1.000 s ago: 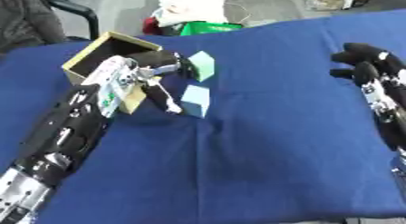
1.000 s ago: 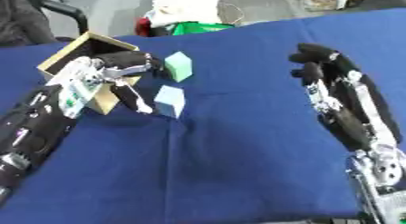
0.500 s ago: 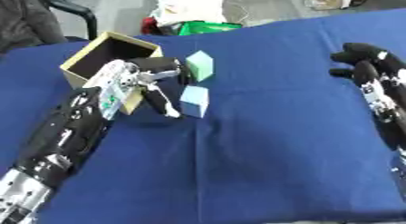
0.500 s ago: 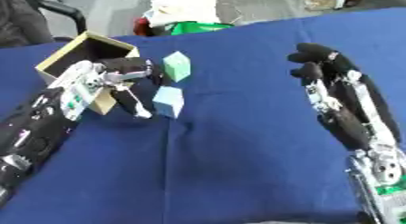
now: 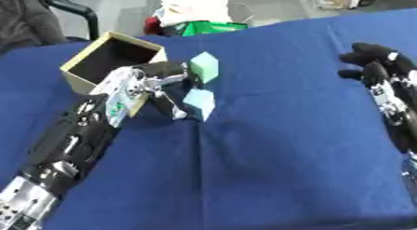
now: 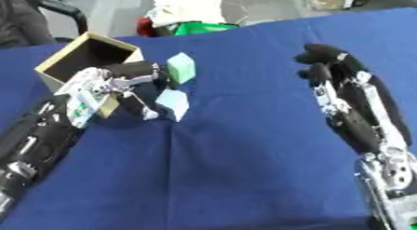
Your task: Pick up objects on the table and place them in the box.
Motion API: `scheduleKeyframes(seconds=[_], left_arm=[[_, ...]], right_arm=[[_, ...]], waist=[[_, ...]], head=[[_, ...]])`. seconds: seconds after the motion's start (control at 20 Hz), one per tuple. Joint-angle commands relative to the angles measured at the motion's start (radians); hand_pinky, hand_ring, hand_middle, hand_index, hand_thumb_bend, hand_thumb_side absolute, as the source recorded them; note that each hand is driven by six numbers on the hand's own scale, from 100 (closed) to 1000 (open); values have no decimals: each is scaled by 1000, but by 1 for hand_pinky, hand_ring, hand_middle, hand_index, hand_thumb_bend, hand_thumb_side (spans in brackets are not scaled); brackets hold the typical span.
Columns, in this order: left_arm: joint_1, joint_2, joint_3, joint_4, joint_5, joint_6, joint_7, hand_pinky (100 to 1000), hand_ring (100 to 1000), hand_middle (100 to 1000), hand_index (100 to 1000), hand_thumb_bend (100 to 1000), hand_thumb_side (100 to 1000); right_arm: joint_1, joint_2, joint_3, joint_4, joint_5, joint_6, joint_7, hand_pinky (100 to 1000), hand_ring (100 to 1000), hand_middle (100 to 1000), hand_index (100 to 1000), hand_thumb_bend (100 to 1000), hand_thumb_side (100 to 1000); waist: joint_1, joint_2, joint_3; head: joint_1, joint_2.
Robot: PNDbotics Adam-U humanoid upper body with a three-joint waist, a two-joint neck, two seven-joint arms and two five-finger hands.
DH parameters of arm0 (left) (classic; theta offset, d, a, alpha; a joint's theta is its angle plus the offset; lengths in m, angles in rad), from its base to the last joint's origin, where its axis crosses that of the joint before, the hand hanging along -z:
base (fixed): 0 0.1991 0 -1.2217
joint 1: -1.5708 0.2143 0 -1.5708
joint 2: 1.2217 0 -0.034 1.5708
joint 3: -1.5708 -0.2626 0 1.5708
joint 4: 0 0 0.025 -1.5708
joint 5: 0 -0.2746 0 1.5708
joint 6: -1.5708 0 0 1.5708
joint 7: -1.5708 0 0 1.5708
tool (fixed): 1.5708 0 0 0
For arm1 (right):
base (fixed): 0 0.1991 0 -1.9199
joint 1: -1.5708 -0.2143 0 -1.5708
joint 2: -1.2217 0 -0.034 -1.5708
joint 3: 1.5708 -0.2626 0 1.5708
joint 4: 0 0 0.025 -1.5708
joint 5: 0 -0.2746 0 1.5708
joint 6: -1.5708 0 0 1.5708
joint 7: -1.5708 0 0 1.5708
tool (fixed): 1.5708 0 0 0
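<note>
The left robot hand (image 5: 155,82), fingers spread and holding nothing, reaches beside the pale blue block (image 5: 198,104), which touches its fingertips, with the green block (image 5: 205,67) tilted just beyond, the open box (image 5: 110,62) behind its wrist, and the right robot hand (image 6: 338,80) open across the blue surface (image 5: 269,150).

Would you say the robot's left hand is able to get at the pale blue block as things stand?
Probably yes. The left hand is right beside the pale blue block, its fingers spread toward it, and nothing lies between them. The green block sits just behind, apart, and the box is off to the left.
</note>
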Motion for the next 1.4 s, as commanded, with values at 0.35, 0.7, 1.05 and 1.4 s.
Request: scheduleKeyframes(seconds=[0.35, 0.7, 1.05, 1.4], left_arm=[[-46, 151, 101, -130, 16, 89, 43, 721, 615, 452, 678, 265, 122], [-41, 216, 216, -31, -64, 198, 98, 723, 621, 467, 685, 288, 115], [-32, 203, 271, 129, -144, 255, 157, 727, 646, 531, 737, 358, 152], [-42, 187, 270, 125, -168, 269, 213, 773, 736, 737, 876, 708, 439]], right_arm=[[-5, -5, -4, -8, -5, -2, -2, 779, 846, 709, 842, 100, 623], [-1, -5, -6, -5, -5, -2, -3, 779, 846, 709, 842, 100, 623], [-2, -4, -6, -6, -3, -2, -4, 779, 846, 708, 842, 100, 622], [-2, -3, -5, -7, -3, -2, -3, 779, 847, 708, 841, 100, 620]], waist=[[-1, -26, 11], [0, -31, 22], [-4, -27, 19], [-5, -27, 13]], head=[[-8, -5], [-13, -5], [-15, -7], [-13, -6]])
